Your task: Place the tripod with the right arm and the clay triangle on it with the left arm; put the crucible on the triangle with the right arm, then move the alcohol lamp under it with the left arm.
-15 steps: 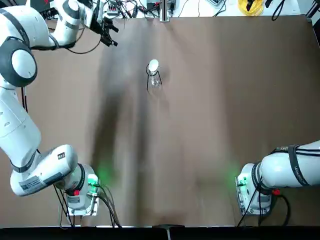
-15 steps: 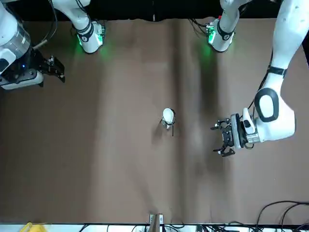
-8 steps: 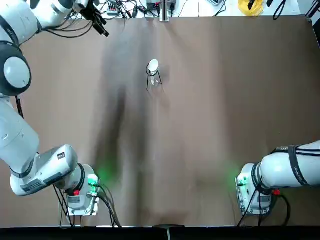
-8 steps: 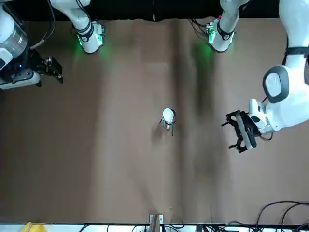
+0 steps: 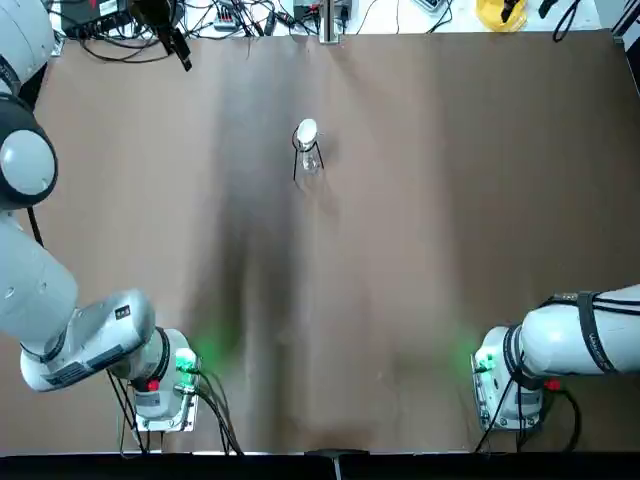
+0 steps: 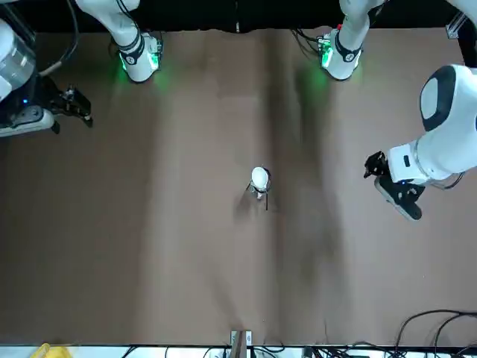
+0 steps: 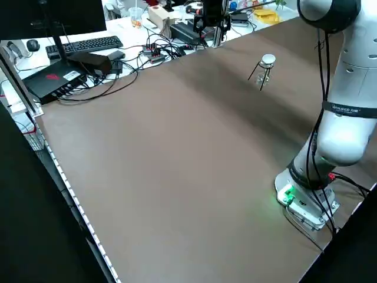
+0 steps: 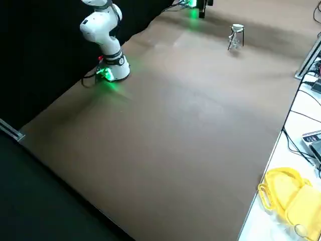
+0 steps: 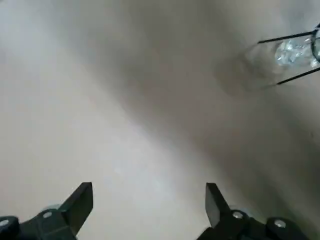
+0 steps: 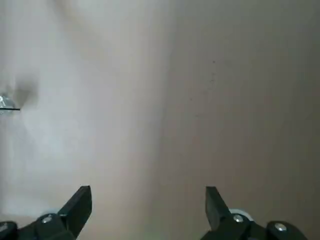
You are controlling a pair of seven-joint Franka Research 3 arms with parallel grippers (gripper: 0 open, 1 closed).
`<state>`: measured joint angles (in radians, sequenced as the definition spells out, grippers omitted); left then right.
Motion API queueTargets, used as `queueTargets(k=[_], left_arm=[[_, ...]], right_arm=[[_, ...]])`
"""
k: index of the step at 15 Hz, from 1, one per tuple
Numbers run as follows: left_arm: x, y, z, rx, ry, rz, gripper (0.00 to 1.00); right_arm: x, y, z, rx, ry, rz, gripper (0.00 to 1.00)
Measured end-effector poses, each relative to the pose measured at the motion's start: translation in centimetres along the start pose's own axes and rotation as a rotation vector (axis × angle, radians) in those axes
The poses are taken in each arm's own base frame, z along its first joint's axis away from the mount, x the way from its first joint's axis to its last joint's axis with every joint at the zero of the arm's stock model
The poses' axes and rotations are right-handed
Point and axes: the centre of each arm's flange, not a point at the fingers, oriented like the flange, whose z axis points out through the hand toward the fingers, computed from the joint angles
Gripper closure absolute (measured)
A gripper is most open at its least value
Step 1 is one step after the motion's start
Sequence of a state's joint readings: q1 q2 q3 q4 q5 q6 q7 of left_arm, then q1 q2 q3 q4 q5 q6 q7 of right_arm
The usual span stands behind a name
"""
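The tripod (image 5: pixel 295 163) stands upright on the desk (image 5: pixel 400 250), toward its far edge as the robot faces it, well apart from both tools. The crucible (image 6: pixel 259 177) sits on top of the tripod, and the alcohol lamp (image 5: pixel 310 161) stands beneath, between the spindly legs. The clay triangle cannot be made out under the cup. The left tool (image 9: pixel 149 200), empty, its two fingers spread apart, hangs above the desk to the robot's left of the tripod, near the far left corner. The left arm (image 5: pixel 40 270) reaches forward from its base along the left side of the desk. The right tool (image 10: pixel 149 202), likewise empty with fingers apart, is held over the robot's right side, the right arm (image 5: pixel 590 330) extending outward to the right. Small lettering on the left arm's dark band is too small to read with certainty.
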<state>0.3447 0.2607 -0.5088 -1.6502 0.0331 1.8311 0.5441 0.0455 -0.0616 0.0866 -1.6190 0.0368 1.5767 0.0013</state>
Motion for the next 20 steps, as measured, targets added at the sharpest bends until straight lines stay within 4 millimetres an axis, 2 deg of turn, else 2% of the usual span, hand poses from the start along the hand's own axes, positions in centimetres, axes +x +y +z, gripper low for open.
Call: queueTargets(k=[4, 6, 8, 11, 14, 17, 20], left_arm=[[1.0, 2.5, -2.7, 0.04, -0.114, -0.091, 0.01], [1.6, 3.2, -3.3, 0.06, -0.146, -0.109, 0.01], [1.9, 3.6, -3.4, 0.068, -0.186, -0.158, 0.01], [2.1, 6.1, -5.0, 0.113, -0.262, -0.479, 0.01], [0.9, 7.0, -7.3, 0.154, -0.262, -0.689, 0.01], [-0.5, 5.8, -8.4, 0.163, -0.256, -0.751, 0.01], [-1.4, 4.5, -8.8, 0.16, -0.253, -0.78, 0.01]], right_arm=[[-0.6, 5.4, -0.5, 0.009, 0.008, -0.004, 0.0], [-0.9, 6.6, -0.6, 0.015, 0.01, 0.01, 0.0], [-1.1, 6.5, -0.6, 0.017, 0.002, 0.009, 0.0], [-1.5, 6.4, -0.5, 0.019, -0.02, 0.008, 0.0], [-1.7, 6.0, -0.1, 0.023, -0.046, 0.0, 0.0], [-1.6, 4.9, 0.1, 0.023, -0.052, -0.023, 0.0], [-1.6, 4.9, 0.1, 0.024, -0.052, -0.025, 0.0]])
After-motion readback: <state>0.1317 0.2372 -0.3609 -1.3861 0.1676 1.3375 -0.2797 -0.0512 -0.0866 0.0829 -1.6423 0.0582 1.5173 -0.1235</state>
